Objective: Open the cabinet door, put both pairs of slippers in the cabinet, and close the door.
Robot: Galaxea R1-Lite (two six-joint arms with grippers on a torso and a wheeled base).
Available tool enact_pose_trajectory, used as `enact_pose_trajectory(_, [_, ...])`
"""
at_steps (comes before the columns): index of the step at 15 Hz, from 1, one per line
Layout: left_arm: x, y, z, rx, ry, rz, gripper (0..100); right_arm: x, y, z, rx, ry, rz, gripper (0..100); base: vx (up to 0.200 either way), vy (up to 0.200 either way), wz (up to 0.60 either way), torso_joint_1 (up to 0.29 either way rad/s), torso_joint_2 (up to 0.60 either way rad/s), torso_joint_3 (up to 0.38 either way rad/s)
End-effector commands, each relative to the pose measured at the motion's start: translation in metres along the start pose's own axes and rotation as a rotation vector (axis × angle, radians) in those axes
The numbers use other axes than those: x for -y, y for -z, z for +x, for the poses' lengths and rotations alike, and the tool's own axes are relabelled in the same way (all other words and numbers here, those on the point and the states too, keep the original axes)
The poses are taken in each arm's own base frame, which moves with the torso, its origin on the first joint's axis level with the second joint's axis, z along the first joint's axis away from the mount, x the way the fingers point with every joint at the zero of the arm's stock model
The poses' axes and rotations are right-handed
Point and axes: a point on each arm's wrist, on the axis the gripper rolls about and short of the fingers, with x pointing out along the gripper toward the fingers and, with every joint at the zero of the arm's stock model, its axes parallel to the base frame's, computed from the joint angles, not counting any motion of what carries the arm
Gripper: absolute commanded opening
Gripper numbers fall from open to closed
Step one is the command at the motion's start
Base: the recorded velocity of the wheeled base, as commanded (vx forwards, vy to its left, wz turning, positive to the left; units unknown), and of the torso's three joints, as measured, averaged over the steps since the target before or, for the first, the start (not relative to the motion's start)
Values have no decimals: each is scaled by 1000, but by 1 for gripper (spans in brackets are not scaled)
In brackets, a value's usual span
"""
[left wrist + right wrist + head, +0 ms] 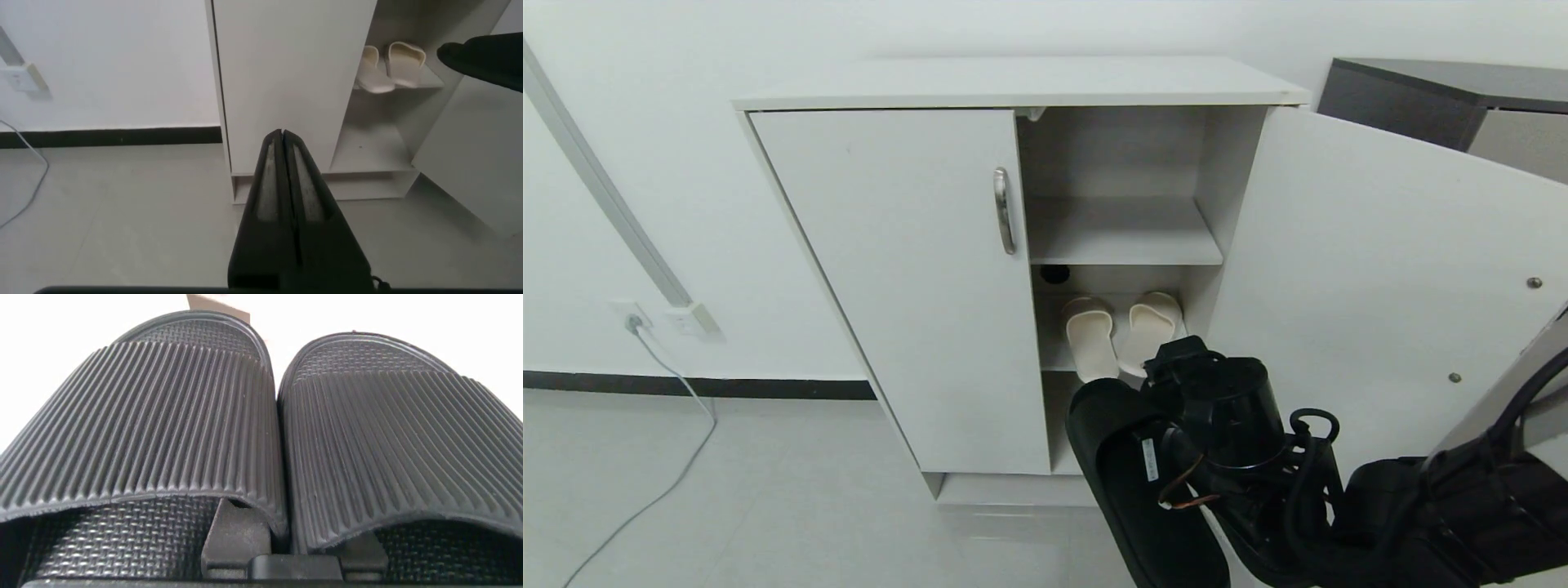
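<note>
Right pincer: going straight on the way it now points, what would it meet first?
Probably the beige slippers in the open cabinet: the black slippers in the right pincer point at them and would touch first, though depth is unclear.

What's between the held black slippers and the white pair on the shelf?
Nothing. In the left wrist view the black slippers hang apart from the white slippers, with only a bare strip of shelf between them.
</note>
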Motion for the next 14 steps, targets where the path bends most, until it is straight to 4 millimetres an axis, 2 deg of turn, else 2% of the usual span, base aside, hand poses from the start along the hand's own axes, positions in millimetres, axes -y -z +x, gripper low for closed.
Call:
enact_pose_trajectory(1, [0,0,0,-1,0,0,0,0,0,0,-1,1,1,0,0,0,0,-36,447,393])
enact_pose_trajectory(4, [0,0,0,-1,0,2,0,0,2,2,-3,3,1,0,0,0,0,-12,294,274])
enact_pose_trajectory(10, [0,0,0,-1,0,2,0,-2,7,15,22,12,-6,0,0,0,0,1,24,24])
enact_pose_trajectory(11, [0,0,0,-1,0,2,0,-6,2,18,44,11,-6,0,0,0,0,0,0,0])
enact_pose_trajectory(14, [0,0,0,-1,0,2,0,-27,-30,19,127,139,48,0,0,0,0,0,0,0])
